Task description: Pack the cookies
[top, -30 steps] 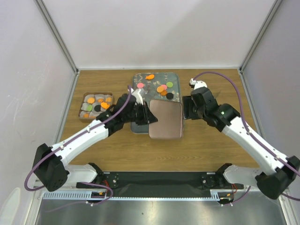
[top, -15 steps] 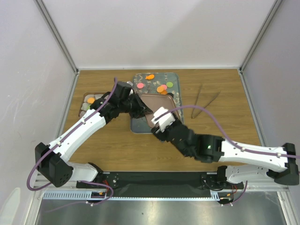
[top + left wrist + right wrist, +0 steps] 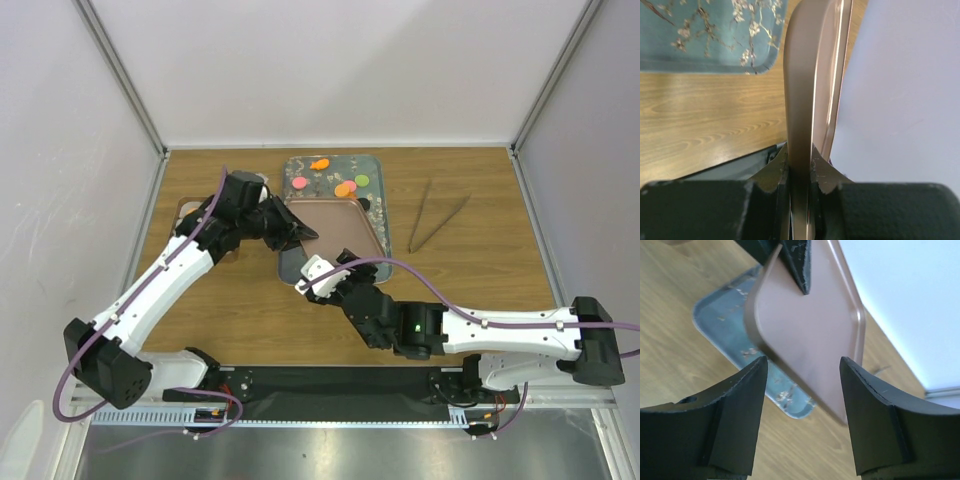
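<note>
- I am pinching the brown lid (image 3: 338, 228) by its edge in the left gripper (image 3: 297, 227); it is tilting above the floral tray (image 3: 292, 172).
- I am keeping the right gripper (image 3: 322, 280) spread near the lid's near edge.
- The cookies (image 3: 345, 188) are lying on the tray's far end.

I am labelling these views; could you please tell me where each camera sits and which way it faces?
Top external: above, behind the bases, looking down at the table; left arm and right arm show.
Left wrist: on the left gripper, looking along its shut fingers at the brown lid, edge-on.
Right wrist: on the right gripper, facing the lid broadside between open fingers.
Shared: all show lid and floral tray.
</note>
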Tool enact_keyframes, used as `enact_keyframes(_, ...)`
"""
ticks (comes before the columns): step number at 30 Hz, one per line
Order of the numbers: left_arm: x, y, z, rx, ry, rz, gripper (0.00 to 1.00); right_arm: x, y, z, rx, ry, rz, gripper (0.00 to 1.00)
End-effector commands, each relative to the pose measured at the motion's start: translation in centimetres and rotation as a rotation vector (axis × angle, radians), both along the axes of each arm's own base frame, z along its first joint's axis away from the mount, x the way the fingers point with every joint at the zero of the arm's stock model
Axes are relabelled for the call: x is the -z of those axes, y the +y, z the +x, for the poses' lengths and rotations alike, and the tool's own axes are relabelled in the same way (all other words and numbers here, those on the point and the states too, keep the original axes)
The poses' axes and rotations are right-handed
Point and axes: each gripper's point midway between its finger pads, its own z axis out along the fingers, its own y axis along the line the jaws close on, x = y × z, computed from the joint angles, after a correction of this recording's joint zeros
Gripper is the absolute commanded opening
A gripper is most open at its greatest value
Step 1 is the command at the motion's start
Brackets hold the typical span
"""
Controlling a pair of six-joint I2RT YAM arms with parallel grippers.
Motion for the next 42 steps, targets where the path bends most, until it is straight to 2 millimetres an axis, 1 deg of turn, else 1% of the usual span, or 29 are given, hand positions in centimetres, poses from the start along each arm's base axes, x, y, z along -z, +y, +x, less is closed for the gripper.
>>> enact_keyframes(1, -3.5, -0.4, -1.1, 0.047, -0.042, -0.095, 0.01, -1.8, -0.3, 1.3, 0.048, -0.084, 0.027, 0.64)
enact_keyframes(2, -3.7, -0.4, -1.2, 0.053, -0.049, -0.097, 0.05, -1.8, -0.5, 1.6, 0.055, -0.1, 0.006, 0.64)
enact_keyframes(5, -4.2, -0.5, -1.6, 0.077, -0.065, -0.108, 0.1, -2.1, -0.8, 2.0, 0.066, -0.13, -0.01, 0.64)
enact_keyframes(8, -4.5, -0.5, -2.1, 0.098, -0.071, -0.116, 0.1, -2.7, -1.0, 2.4, 0.078, -0.16, -0.005, 0.63)
enact_keyframes(13, -4.8, -0.4, -2.4, 0.117, -0.073, -0.124, 0.09, -2.9, -1.0, 2.8, 0.091, -0.186, -0.019, 0.56)
enact_keyframes(14, -4.9, -0.4, -2.5, 0.12, -0.074, -0.129, 0.09, -2.8, -1.2, 2.8, 0.1, -0.19, -0.025, 0.51)
enact_keyframes(16, -5.1, -0.5, -2.5, 0.127, -0.082, -0.132, 0.11, -3.1, -1.2, 2.7, 0.105, -0.209, -0.021, 0.44)
enact_keyframes(18, -5.2, -0.5, -2.6, 0.134, -0.087, -0.129, 0.15, -3.4, -1.2, 2.6, 0.111, -0.217, -0.009, 0.41)
enact_keyframes(19, -5.3, -0.5, -2.6, 0.136, -0.092, -0.129, 0.16, -3.5, -1.1, 2.4, 0.106, -0.22, -0.012, 0.36)
enact_keyframes(21, -5.5, -0.5, -2.6, 0.142, -0.094, -0.133, 0.19, -3.8, -1.1, 2.3, 0.112, -0.229, -0.006, 0.31)
enact_keyframes(22, -5.6, -0.5, -2.6, 0.144, -0.099, -0.133, 0.2, -3.8, -1.1, 2.3, 0.111, -0.236, -0.014, 0.26)
enact_keyframes(23, -5.6, -0.5, -2.6, 0.143, -0.1, -0.132, 0.23, -4.1, -1.1, 2.3, 0.117, -0.241, -0.008, 0.23)
enact_keyframes(25, -5.7, -0.5, -2.6, 0.143, -0.103, -0.134, 0.26, -4.2, -0.9, 2.2, 0.114, -0.247, -0.013, 0.18)
enact_keyframes(26, -5.8, -0.5, -2.6, 0.145, -0.1, -0.135, 0.3, -4.5, -1.0, 2.1, 0.119, -0.256, -0.015, 0.16)
enact_keyframes(28, -5.8, -0.5, -2.6, 0.145, -0.104, -0.134, 0.34, -4.6, -0.9, 2.0, 0.122, -0.267, -0.025, 0.11)
enact_keyframes(29, -6.0, -0.5, -2.6, 0.144, -0.107, -0.136, 0.38, -4.9, -1.0, 2.0, 0.129, -0.277, -0.026, 0.09)
enact_keyframes(31, -6.0, -0.4, -2.5, 0.14, -0.111, -0.134, 0.42, -5.1, -0.8, 1.9, 0.131, -0.287, -0.033, 0.06)
enact_keyframes(32, -6.2, -0.4, -2.5, 0.139, -0.116, -0.133, 0.48, -5.1, -0.9, 1.9, 0.135, -0.29, -0.03, 0.06)
enact_keyframes(35, -6.5, 0.2, -2.1, 0.114, -0.134, -0.113, 0.6, -5.3, -0.8, 2.0, 0.139, -0.291, -0.036, 0.04)
enact_keyframes(37, -7.0, 0.8, -1.5, 0.099, -0.162, -0.113, 0.65, -5.6, -0.9, 2.0, 0.145, -0.285, -0.024, 0.0)
enact_keyframes(38, -7.3, 1.1, -1.0, 0.089, -0.182, -0.117, 0.7, -5.4, -0.9, 2.0, 0.141, -0.279, -0.037, 0.0)
enact_keyframes(40, -7.9, 1.9, -0.1, 0.072, -0.213, -0.13, 0.73, -5.8, -0.9, 2.0, 0.145, -0.256, -0.003, 0.0)
enact_keyframes(41, -8.2, 2.2, 0.3, 0.066, -0.23, -0.133, 0.75, -5.4, -1.0, 2.0, 0.138, -0.244, -0.028, 0.0)
enact_keyframes(42, -8.7, 2.6, 0.8, 0.056, -0.255, -0.136, 0.75, -5.4, -1.0, 2.0, 0.138, -0.234, -0.023, 0.0)
